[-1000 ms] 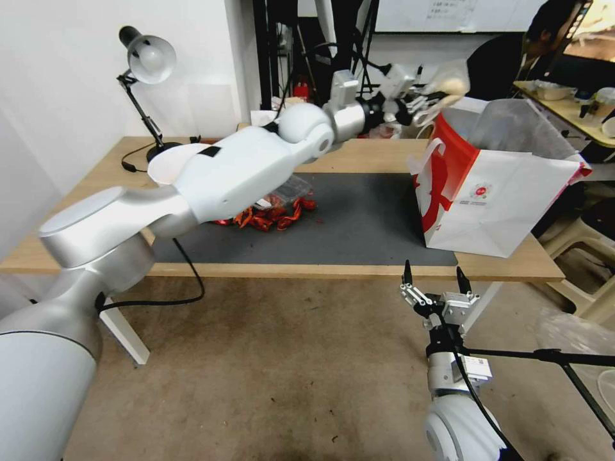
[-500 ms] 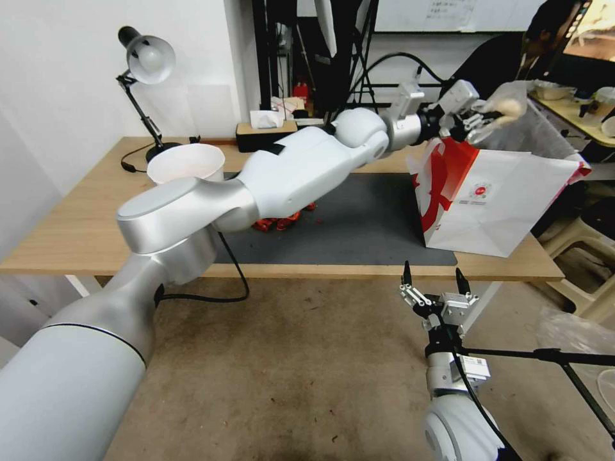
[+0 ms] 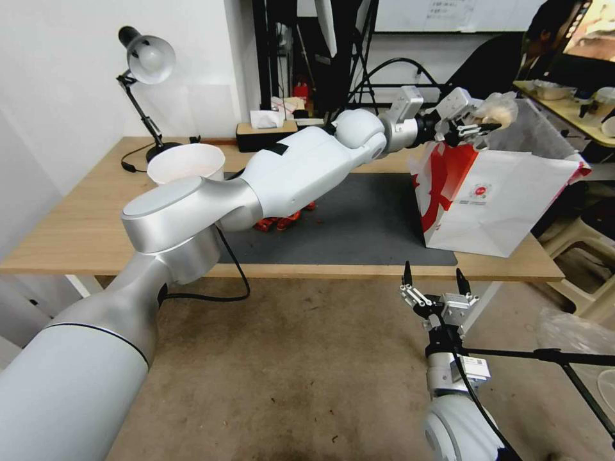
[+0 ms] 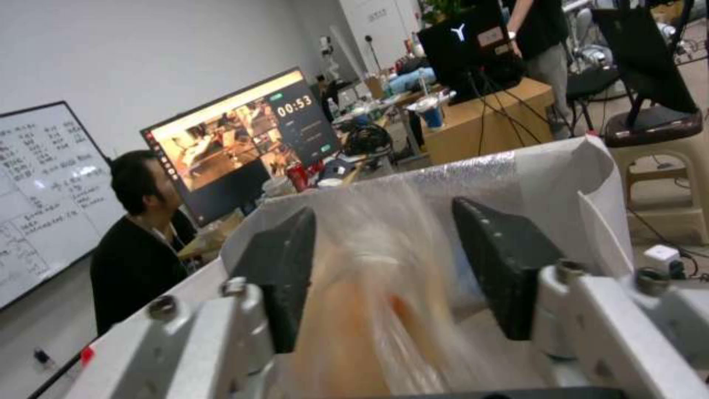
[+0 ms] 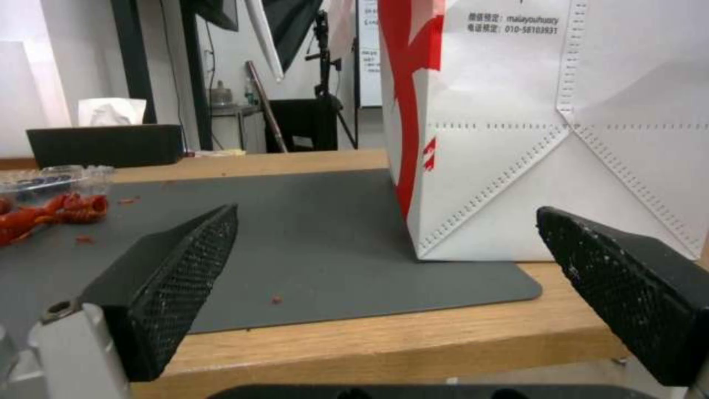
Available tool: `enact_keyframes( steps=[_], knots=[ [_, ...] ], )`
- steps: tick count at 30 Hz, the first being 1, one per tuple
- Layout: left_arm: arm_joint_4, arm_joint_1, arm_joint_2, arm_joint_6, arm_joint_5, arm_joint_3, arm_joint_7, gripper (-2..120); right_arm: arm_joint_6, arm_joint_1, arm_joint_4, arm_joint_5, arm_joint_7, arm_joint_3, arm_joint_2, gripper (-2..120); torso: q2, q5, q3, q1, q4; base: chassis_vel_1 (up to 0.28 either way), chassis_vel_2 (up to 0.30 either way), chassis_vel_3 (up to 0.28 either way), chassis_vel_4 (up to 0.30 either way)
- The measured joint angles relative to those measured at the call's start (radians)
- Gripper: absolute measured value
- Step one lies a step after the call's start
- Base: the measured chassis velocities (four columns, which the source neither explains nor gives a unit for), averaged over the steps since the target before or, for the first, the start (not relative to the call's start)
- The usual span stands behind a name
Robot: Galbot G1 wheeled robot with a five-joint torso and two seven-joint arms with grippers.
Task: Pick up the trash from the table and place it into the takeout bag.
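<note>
Hovering above the takeout bag point(image 3: 506, 198), left claw point(image 3: 471, 121) releases knotted bag point(image 4: 369, 310).

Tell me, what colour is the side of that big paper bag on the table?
Red, with white swirls; the takeout bag's front is white. The head view shows it best.

The light-wood bench point(image 3: 90, 218) carried a dark grey mat point(image 3: 371, 218) across its middle. On the mat, red scraps point(image 3: 282, 223) lay to the left and the takeout bag point(image 3: 500, 192) stood upright on the right. A desk lamp point(image 3: 144, 96), a white bowl point(image 3: 186, 163) and a black tissue box point(image 3: 266, 131) sat toward the back.
</note>
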Motion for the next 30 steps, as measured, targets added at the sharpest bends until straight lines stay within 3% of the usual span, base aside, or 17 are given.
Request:
enact_keyframes(
  steps=[12, 17, 23, 30],
  knots=[
    [-0.030, -0.006, 0.004, 0.000, -0.033, -0.031, -0.036, 99, 0.002, -0.003, 0.007, 0.000, 0.001, 0.002, 0.000, 100, 0.000, 0.0001, 0.000, 0.000, -0.0002, 0.000, 0.000, 0.000, 0.000],
    [-0.073, 0.005, 0.039, 0.005, -0.093, -0.078, -0.101, 100, 0.003, -0.003, 0.011, 0.000, 0.001, 0.002, 0.001, 100, 0.000, 0.0001, 0.000, 0.000, -0.0002, 0.000, 0.000, 0.000, 0.000],
    [-0.191, 0.064, 0.186, 0.035, -0.203, -0.136, -0.239, 100, 0.001, -0.004, 0.017, 0.001, 0.003, 0.005, -0.002, 100, 0.000, -0.0004, 0.000, 0.000, 0.0003, 0.000, 0.000, 0.000, 0.000],
    [-0.297, 0.154, 0.314, 0.058, -0.225, -0.203, -0.328, 100, -0.008, -0.005, 0.026, 0.001, 0.005, 0.004, -0.003, 100, 0.000, -0.0003, 0.000, 0.000, 0.0002, 0.000, 0.000, 0.000, 0.000]
  ],
)
